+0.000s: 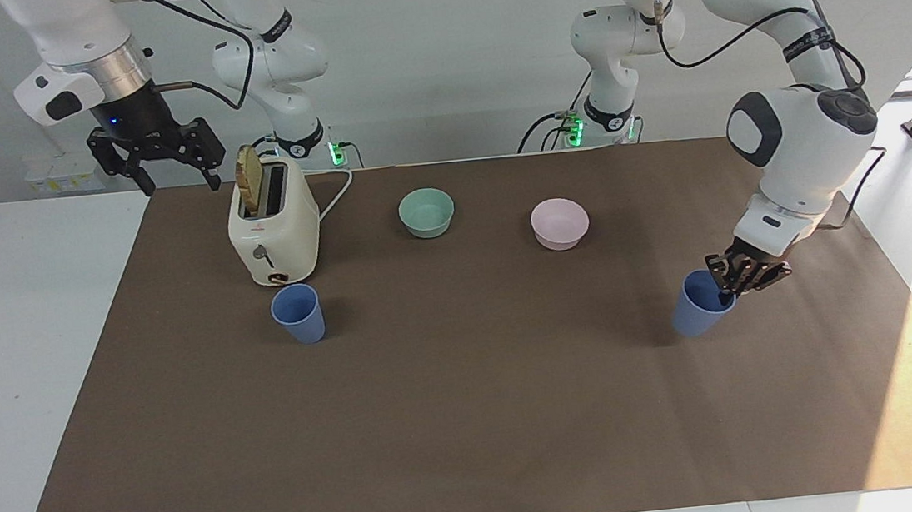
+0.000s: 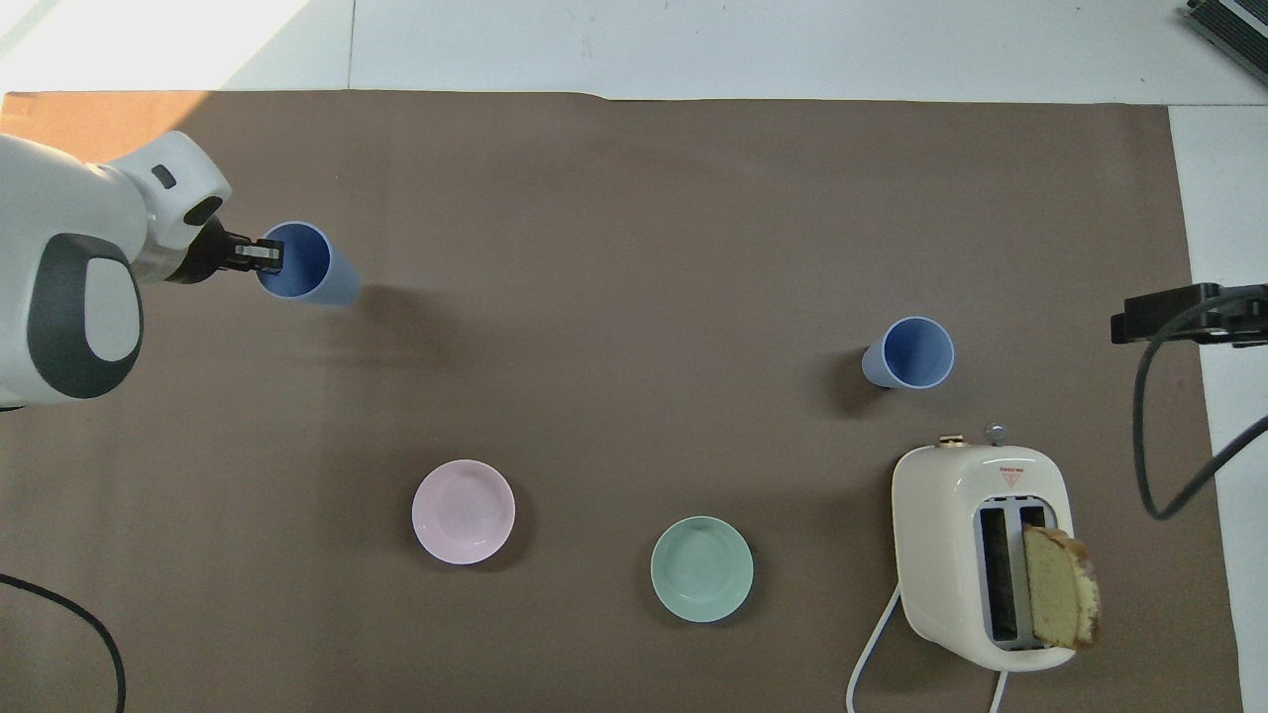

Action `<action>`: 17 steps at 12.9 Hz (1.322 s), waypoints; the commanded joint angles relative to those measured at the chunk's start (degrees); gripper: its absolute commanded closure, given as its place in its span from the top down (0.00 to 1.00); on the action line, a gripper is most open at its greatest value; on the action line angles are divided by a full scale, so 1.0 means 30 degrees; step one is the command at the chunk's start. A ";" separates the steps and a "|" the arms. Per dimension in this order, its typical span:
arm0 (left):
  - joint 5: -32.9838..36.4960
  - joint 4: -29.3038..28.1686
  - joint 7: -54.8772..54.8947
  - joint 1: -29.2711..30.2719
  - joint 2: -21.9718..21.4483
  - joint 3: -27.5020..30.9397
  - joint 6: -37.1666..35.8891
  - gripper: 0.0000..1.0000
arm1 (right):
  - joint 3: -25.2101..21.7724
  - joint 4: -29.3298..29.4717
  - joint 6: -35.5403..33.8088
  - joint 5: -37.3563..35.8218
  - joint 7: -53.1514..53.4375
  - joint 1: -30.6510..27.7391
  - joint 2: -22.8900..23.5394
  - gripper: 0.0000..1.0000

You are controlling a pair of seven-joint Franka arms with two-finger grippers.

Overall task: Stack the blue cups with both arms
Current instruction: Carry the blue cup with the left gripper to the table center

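Note:
Two blue cups are in view. One blue cup (image 1: 297, 313) (image 2: 911, 352) stands upright on the brown mat, just farther from the robots than the toaster. The other blue cup (image 1: 697, 312) (image 2: 312, 265) hangs tilted, a little above the mat at the left arm's end. My left gripper (image 1: 733, 283) (image 2: 265, 255) is shut on its rim, one finger inside the cup. My right gripper (image 1: 161, 165) (image 2: 1184, 317) hangs open and empty in the air, over the mat's edge beside the toaster.
A cream toaster (image 1: 274, 232) (image 2: 981, 555) with a bread slice (image 1: 249, 180) in one slot stands at the right arm's end. A teal bowl (image 1: 427, 211) and a pink bowl (image 1: 560, 222) sit nearer the robots, mid-table. The brown mat (image 1: 472, 422) covers most of the table.

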 commanded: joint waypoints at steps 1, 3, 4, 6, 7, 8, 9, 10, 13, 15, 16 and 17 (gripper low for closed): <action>0.0117 -0.0463 -0.2461 -0.2254 -0.0402 0.0344 -0.0125 0.00 | 0.0093 0.0008 -0.0085 0.0184 0.0291 -0.0219 -0.0094 1.00; 0.0117 -0.0494 -0.3519 -0.3690 -0.0433 0.0285 0.0080 0.00 | 0.0151 0.0037 -0.0027 0.0214 0.0291 -0.0161 -0.0094 1.00; 0.0117 -0.0552 -0.4191 -0.4336 -0.0462 0.0285 0.0052 0.00 | 0.0151 0.0037 -0.0027 0.0214 0.0291 -0.0161 -0.0094 1.00; 0.0117 -0.0902 -0.5539 -0.5655 -0.0433 0.0285 0.0313 0.00 | 0.0180 -0.0079 -0.0085 0.0243 0.0291 -0.0132 -0.0181 1.00; 0.0117 -0.1310 -0.6038 -0.6299 -0.0404 0.0285 0.0953 0.00 | 0.0180 -0.0196 -0.0086 0.0272 0.0262 -0.0160 -0.0268 1.00; 0.0117 -0.1923 -0.6797 -0.7002 -0.0374 0.0285 0.2062 0.00 | 0.0180 -0.0342 -0.0057 0.0272 0.0262 -0.0132 -0.0327 1.00; 0.0117 -0.2306 -0.7356 -0.7560 -0.0345 0.0285 0.2682 0.00 | 0.0180 -0.0372 -0.0027 0.0272 0.0262 -0.0044 -0.0357 1.00; 0.0117 -0.2397 -0.7651 -0.7942 -0.0200 0.0285 0.2862 0.00 | 0.0209 -0.0402 0.0031 0.0272 0.0262 -0.0044 -0.0357 1.00; 0.0117 -0.2632 -0.8269 -0.8708 -0.0198 0.0227 0.2777 0.03 | 0.0180 -0.1044 0.0148 0.0272 0.0320 -0.0073 -0.0386 1.00; 0.0058 -0.2399 -0.8826 -0.8679 -0.0140 0.0227 0.2835 0.88 | 0.0180 -0.1280 0.0178 0.0272 0.0320 -0.0044 -0.0387 1.00; 0.0058 -0.2311 -0.8710 -0.8563 -0.0111 0.0227 0.2834 1.00 | 0.0180 -0.1513 0.0323 0.0272 0.0320 -0.0073 -0.0357 1.00; 0.0087 -0.2252 -0.8593 -0.8445 -0.0081 0.0256 0.2805 1.00 | 0.0180 -0.1863 0.0760 0.0272 0.0320 -0.0073 -0.0328 1.00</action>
